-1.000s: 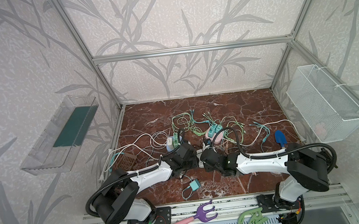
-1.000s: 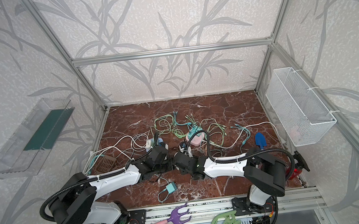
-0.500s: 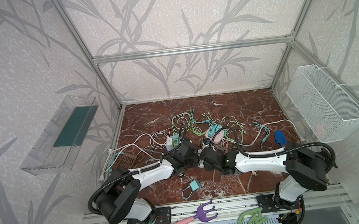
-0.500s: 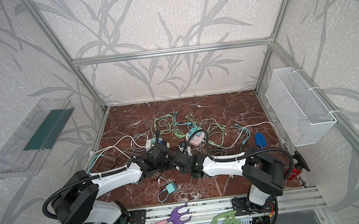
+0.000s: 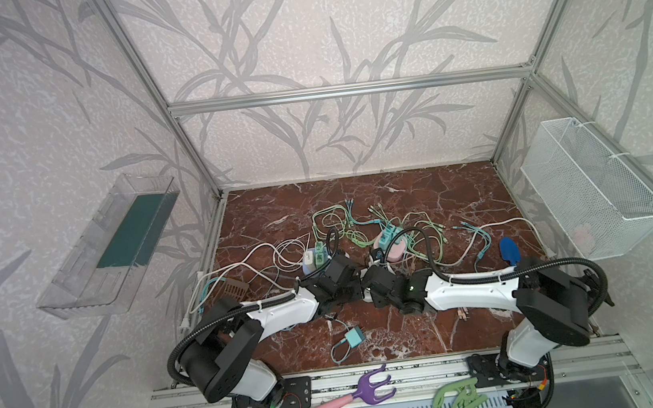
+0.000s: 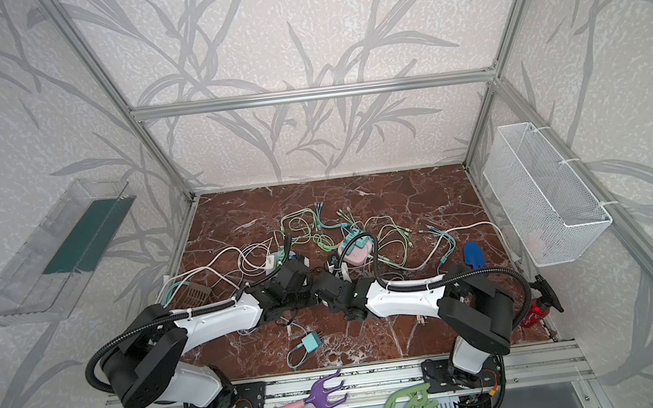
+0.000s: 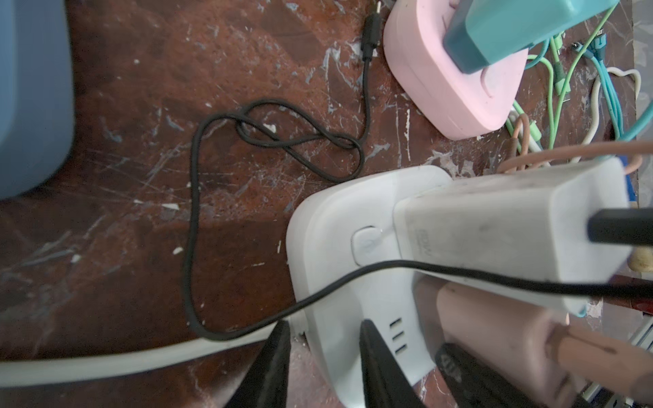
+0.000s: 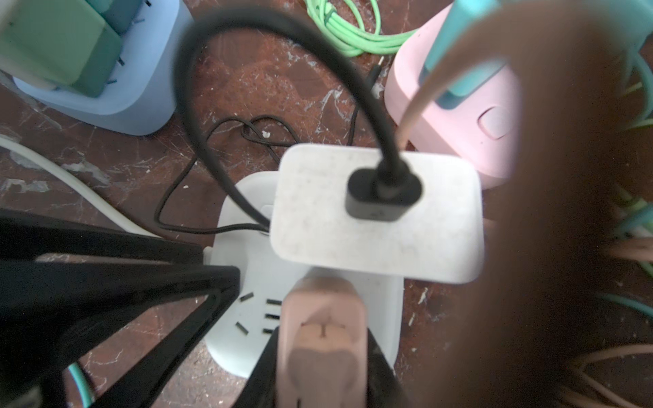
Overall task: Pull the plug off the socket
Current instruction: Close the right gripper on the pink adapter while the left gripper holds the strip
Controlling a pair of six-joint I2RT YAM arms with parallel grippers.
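A white cube socket point(image 7: 332, 240) stands on the marble floor, mostly hidden under both wrists in both top views. A pinkish-tan plug point(image 8: 321, 318) and a white charger point(image 8: 374, 219) with a black cable sit in its top. My right gripper point(image 8: 322, 339) is shut on the pinkish-tan plug, one black finger on each side. My left gripper point(image 7: 325, 335) is part open at the socket's near corner, with one finger on its top face and the other outside its wall. The two grippers meet tip to tip at the middle of the floor point(image 5: 363, 288).
A pink socket point(image 5: 392, 247) with a teal plug stands just behind, and a blue socket point(image 5: 310, 259) with green plugs stands to its left. Green, teal and white cables tangle behind them. A loose teal plug point(image 5: 352, 337) lies in front. A wire basket point(image 5: 592, 200) hangs on the right wall.
My right gripper's jaws have closed onto the pinkish-tan plug. Both wrists edged slightly toward each other; the left gripper's opening at the socket is unchanged.
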